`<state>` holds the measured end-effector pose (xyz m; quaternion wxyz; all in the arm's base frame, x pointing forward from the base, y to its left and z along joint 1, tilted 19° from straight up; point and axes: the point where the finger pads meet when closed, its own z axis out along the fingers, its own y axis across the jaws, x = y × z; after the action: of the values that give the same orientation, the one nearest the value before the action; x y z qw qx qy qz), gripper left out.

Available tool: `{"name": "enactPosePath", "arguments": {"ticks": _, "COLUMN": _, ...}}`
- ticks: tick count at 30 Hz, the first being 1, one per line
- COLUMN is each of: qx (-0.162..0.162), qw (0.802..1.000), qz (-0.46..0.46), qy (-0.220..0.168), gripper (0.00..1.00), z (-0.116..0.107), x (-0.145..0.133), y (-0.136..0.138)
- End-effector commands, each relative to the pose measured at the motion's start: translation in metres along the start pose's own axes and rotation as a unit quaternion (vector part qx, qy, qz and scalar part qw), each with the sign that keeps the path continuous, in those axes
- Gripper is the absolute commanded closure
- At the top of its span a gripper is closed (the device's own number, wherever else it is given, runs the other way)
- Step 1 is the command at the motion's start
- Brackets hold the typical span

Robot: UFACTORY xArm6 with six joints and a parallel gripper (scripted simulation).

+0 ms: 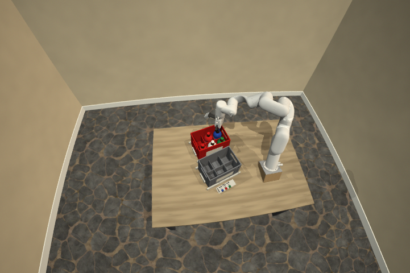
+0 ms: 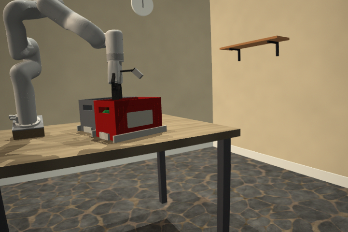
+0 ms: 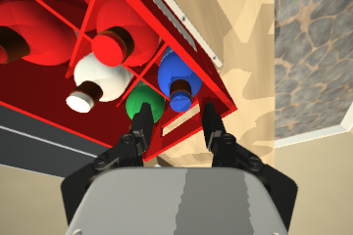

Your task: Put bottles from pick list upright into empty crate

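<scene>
My gripper (image 1: pixel 217 129) (image 2: pixel 117 97) (image 3: pixel 177 112) is open and empty. Its fingertips are at rim height of the red crate (image 1: pixel 201 153) (image 2: pixel 122 116) (image 3: pixel 101 132), one on each side of the cap of the blue bottle (image 1: pixel 216 135) (image 3: pixel 176 73). Beside it stand a green bottle (image 1: pixel 222 140) (image 3: pixel 144 100), a white bottle (image 1: pixel 212 144) (image 3: pixel 103 75) and two red bottles, one (image 1: pixel 207 137) (image 3: pixel 130 29) near the blue and one (image 1: pixel 202 147) (image 3: pixel 37 29) farther left. The grey crate (image 1: pixel 213 181) (image 2: pixel 86 117) (image 3: pixel 27 147) is empty. The pick list (image 1: pixel 232 183) shows blue, red and green marks; its digits are too small to read surely.
Light rails (image 1: pixel 223 181) (image 2: pixel 140 134) border the crates. The crates stand close together on the wooden table (image 1: pixel 179 206) (image 2: pixel 190 128). The robot base (image 1: pixel 271 175) (image 2: pixel 28 133) is to their right in the top view.
</scene>
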<state>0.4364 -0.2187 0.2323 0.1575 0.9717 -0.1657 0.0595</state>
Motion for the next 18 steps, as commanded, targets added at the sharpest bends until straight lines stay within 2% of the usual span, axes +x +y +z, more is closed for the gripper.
{"name": "enactPosePath", "arguments": {"ticks": 1, "qx": 0.000, "qw": 1.000, "qz": 0.000, "qy": 0.002, "gripper": 0.35, "z": 0.005, "x": 0.001, "y": 0.000}}
{"name": "enactPosePath", "arguments": {"ticks": 18, "qx": 0.000, "qw": 1.000, "qz": 0.000, "qy": 0.002, "gripper": 0.35, "z": 0.025, "x": 0.001, "y": 0.000}}
